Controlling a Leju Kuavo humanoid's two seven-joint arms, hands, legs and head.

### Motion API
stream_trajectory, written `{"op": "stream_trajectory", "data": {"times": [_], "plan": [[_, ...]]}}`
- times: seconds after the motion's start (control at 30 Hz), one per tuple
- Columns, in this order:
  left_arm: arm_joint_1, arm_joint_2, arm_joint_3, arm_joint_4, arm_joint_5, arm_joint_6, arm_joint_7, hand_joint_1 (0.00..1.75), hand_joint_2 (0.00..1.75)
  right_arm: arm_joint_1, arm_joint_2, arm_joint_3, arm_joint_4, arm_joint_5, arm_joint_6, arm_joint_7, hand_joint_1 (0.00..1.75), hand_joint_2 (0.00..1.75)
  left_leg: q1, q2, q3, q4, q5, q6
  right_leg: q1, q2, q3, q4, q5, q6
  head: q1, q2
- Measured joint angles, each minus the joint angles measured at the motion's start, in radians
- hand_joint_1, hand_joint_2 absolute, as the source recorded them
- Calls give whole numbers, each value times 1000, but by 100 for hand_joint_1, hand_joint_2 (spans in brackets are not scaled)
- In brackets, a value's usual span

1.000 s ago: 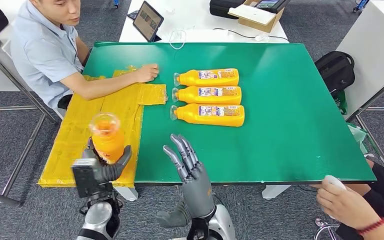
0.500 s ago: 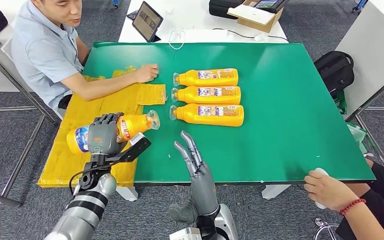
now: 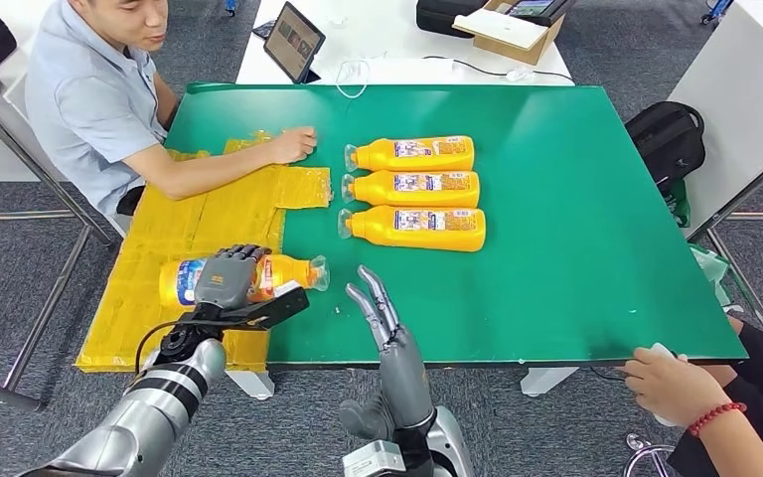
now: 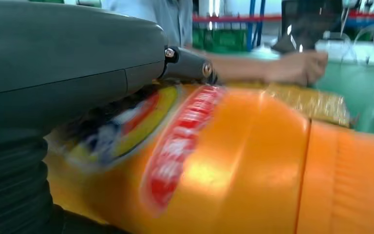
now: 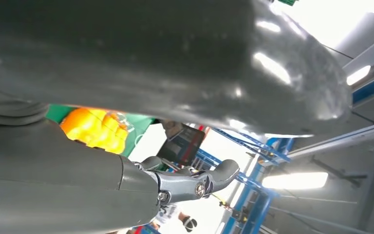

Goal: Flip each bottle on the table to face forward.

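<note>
Lying sideways under the left hand (image 3: 227,278), orange bottle (image 3: 283,272) gripped.

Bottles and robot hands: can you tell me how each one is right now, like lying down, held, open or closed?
Held bottle: lying sideways, gripped by the left hand, cap toward the green table.
Three bottles in a row: lying flat on the green table, untouched, caps pointing left in the head view.
Left hand: wrapped over the held bottle.
Right hand: empty, fingers straight.
Tablet: propped up, screen on.
</note>
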Motion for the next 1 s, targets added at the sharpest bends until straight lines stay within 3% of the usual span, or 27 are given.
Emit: {"op": "stream_trajectory", "data": {"times": [0.27, 0.4, 0.6, 0.63, 0.77, 1.0], "plan": [[-26, 3, -22, 11, 137, -218, -52, 0, 175, 9, 8, -44, 20, -3, 11, -9, 0, 0, 0, 0, 0, 0, 0, 0, 0, 0, 1, 0, 0, 0, 0, 0], [-30, 5, -35, 10, 225, -265, -71, 0, 175, 11, 10, -58, 29, -7, 11, -10, 0, 0, 0, -1, 1, 0, 0, 0, 0, 0, 1, 0, 0, 0, 0, 0], [5, -5, 6, -82, 611, -443, -211, 0, 175, 11, 11, -61, 47, -26, -13, -10, 0, 0, 0, 0, 1, 0, 0, 0, 0, 0, 2, 0, 0, 0, 0, 0], [26, -10, 12, -124, 671, -436, -234, 0, 175, 11, 11, -61, 50, -28, -19, -10, 0, 0, 0, 0, 1, 0, 0, 0, 0, 0, 2, 0, 0, 0, 0, 0], [129, -41, 19, -362, 856, -264, -305, 0, 175, 14, 10, -60, 56, -12, -36, -10, 0, 0, 0, 0, 0, 0, 0, 0, 0, 0, 1, 0, 0, 0, 0, 0], [238, -88, 7, -684, 1143, -236, -307, 0, 175, 13, 8, -61, 57, 49, -77, -12, 0, 0, 0, 0, -1, 0, -1, 0, 0, 0, 0, 0, 0, 0, 0, 0]]}}
